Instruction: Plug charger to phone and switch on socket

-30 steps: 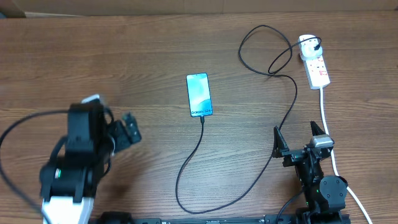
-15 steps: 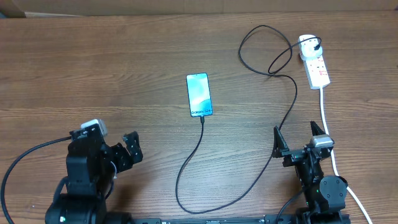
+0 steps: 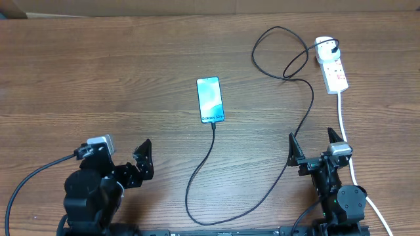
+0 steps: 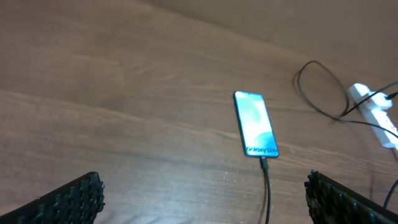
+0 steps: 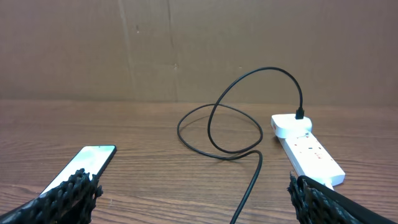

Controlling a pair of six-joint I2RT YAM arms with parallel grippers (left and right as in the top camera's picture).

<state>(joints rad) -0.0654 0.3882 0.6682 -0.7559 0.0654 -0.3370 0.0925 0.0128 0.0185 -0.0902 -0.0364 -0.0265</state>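
Resting phone (image 4: 255, 124), beyond left pincer (image 4: 204, 200)

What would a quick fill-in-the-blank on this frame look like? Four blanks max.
1. The phone lies with its screen facing ___.
2. The charger joins the phone to the socket, curling into one ___ near the socket.
3. The plug in the socket is ___ in colour.
4. The left gripper and right gripper are both ___, holding nothing.
Missing words: up; loop; white; open.
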